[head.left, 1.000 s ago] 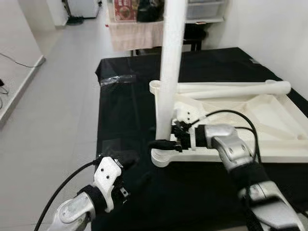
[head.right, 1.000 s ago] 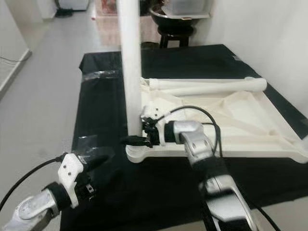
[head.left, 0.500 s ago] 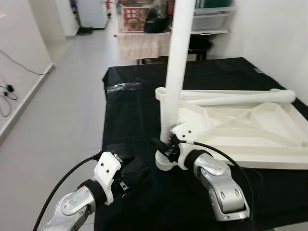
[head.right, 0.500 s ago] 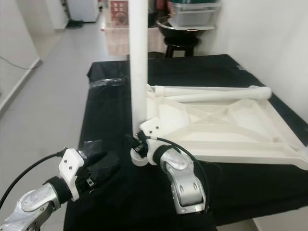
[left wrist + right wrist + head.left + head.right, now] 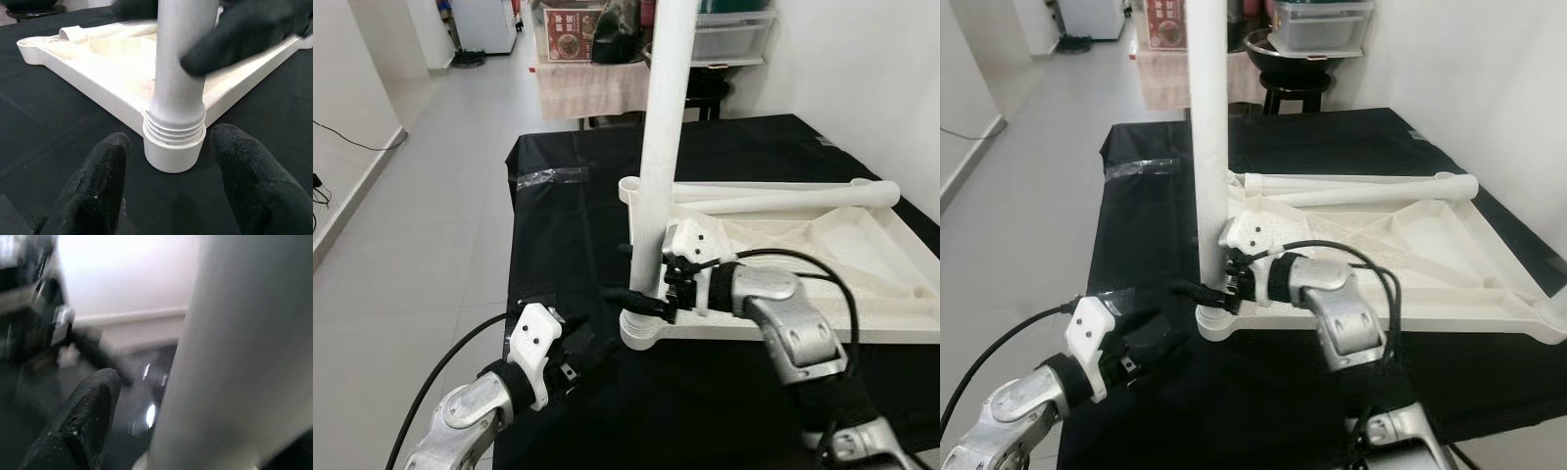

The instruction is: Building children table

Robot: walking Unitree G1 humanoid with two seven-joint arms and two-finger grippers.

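— Two grippers, then; how do the arms sit from the head cameras?

— The right arm bends in from the near edge of the black-covered table (image 5: 558, 255), forearm roughly level, and its right gripper (image 5: 641, 294) straddles the base of the upright white leg (image 5: 661, 137). One black finger passes on each side of the tube, but whether they press it I cannot tell. The left arm reaches up from the near left corner, and the left gripper (image 5: 592, 343) hovers low over the cloth just beside the corner socket (image 5: 641, 333).

— Where is the table part itself?

— One white tabletop (image 5: 1430, 264) lies upside down on the cloth, ribs facing up like a shallow tray. One leg stands in its near left corner socket; a second leg (image 5: 1351, 186) lies flat along the far edge. One strip of clear tape is stuck near the far left corner of the cloth.

— And the left wrist camera?

— Its two fingers (image 5: 98, 186) are spread wide, apart from the threaded collar (image 5: 175, 129) where the leg meets the socket, touching neither.

— The right wrist?

— Blurred. One finger (image 5: 83, 421) sits just beside the pale tube (image 5: 244, 352); contact is unclear.
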